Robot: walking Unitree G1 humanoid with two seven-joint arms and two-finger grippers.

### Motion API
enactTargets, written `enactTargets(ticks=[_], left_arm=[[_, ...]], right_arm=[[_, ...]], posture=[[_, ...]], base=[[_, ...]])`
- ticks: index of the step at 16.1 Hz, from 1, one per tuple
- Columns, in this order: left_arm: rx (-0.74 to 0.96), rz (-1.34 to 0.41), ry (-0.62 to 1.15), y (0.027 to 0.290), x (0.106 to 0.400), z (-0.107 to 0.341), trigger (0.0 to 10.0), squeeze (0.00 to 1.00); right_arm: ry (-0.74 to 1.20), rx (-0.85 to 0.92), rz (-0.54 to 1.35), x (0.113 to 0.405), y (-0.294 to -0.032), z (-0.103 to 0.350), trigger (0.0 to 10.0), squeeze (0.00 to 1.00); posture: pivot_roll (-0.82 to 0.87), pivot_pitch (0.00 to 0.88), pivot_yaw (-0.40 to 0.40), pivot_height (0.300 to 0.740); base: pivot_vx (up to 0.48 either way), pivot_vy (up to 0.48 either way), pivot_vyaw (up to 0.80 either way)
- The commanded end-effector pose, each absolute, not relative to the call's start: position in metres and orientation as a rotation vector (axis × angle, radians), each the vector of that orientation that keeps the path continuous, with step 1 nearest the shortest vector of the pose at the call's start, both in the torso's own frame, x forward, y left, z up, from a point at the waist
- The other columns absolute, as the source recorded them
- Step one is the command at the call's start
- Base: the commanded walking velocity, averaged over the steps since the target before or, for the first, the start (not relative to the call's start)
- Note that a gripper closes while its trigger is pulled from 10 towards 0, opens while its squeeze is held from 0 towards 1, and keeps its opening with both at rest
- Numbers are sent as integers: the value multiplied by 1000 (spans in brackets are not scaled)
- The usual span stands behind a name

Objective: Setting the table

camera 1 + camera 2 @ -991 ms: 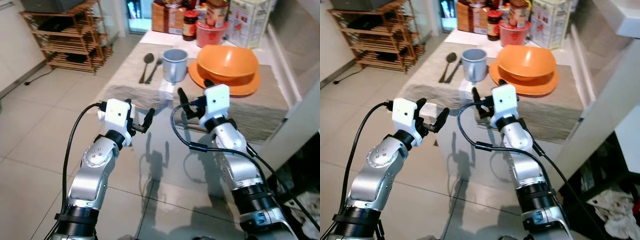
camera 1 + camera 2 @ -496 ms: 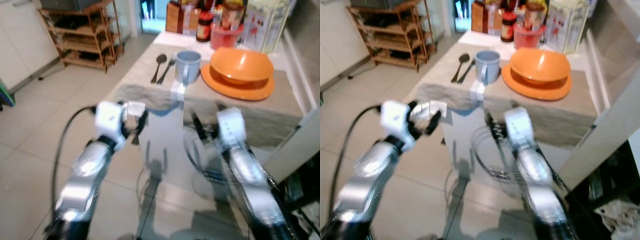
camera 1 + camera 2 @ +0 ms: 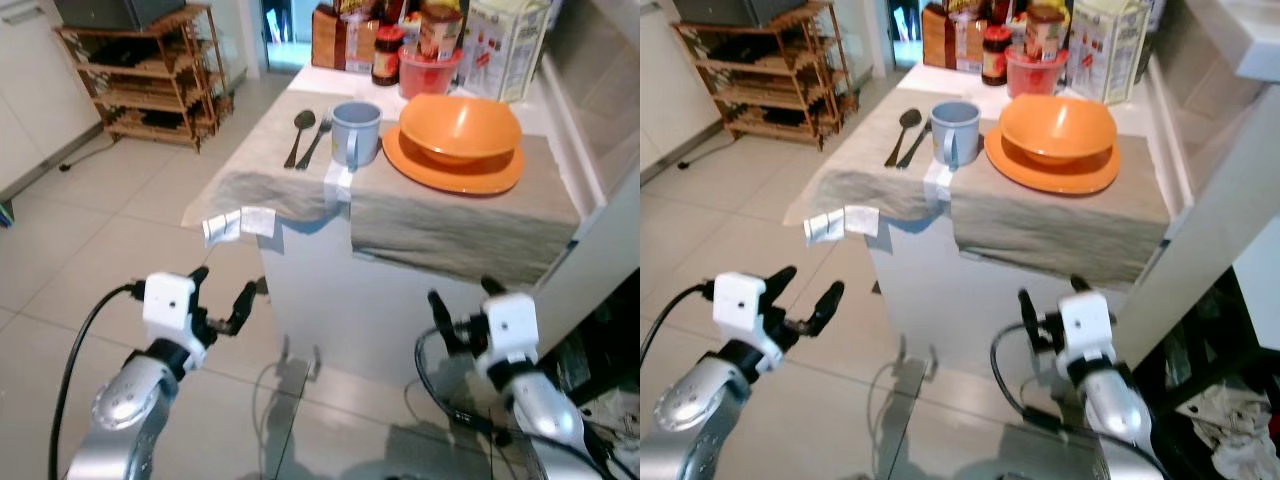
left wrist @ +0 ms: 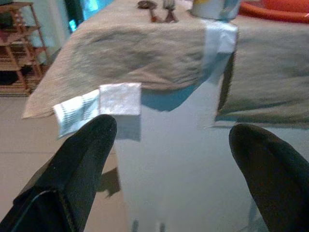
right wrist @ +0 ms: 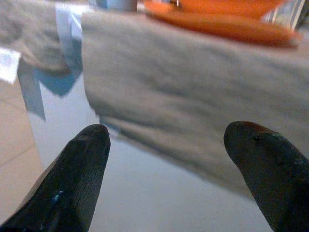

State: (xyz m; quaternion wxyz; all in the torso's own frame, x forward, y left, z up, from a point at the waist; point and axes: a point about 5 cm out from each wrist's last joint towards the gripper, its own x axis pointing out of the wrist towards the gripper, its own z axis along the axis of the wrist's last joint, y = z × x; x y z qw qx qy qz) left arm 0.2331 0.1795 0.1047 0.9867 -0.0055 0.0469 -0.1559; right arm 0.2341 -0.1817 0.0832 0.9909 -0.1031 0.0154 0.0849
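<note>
— What's changed since a second ago?

— Both arms have dropped. They were up at the table edge, mid-frame; now the left gripper (image 3: 222,303) sits lower left and the right gripper (image 3: 462,312) lower right, both below the hanging cloth (image 3: 450,215). The view itself has hardly shifted. The things on the table lie in the same pattern as before.

— And the pincers?

— Both spread wide, holding nothing. In the wrist views the black fingers (image 4: 77,159) stand well apart, with the white table front between them.

— Where are the table things?

— Upper middle of the frame. The spoon (image 3: 300,132) and fork (image 3: 316,138) lie side by side on the cloth, left of the mug (image 3: 354,132), their long axes running from near-left toward far-right, spoon bowl and fork head at the far end. The mug stands upright, handle toward the near edge. Right of it the bowl (image 3: 460,125) sits on the plate (image 3: 452,172).

— What are they made of, by the look?

— Cutlery is dark metal; the mug pale grey-blue and smooth. Bowl and plate are glossy orange, round. The cloth is coarse beige weave, and white tape (image 3: 338,184) holds it at the edge. Two small tags (image 3: 240,223) hang at its left corner.
</note>
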Motion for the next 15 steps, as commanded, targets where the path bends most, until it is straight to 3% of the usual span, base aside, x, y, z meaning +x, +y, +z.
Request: enactTargets(ticks=[1,3,15], left_arm=[[-13,-342,70,170,240,110,10000,0],[-5,-360,50,164,246,114,10000,0],[-9,-309,-51,155,260,135,10000,0]], right_arm=[[28,-216,161,239,-182,86,10000,0],[20,-214,156,245,-180,87,10000,0],[-33,-223,210,272,-157,96,10000,0]], posture=[[-18,0,55,740],[-19,0,55,740],[17,0,35,740]], base=[[0,0,-788],[0,0,-788],[35,0,-63]])
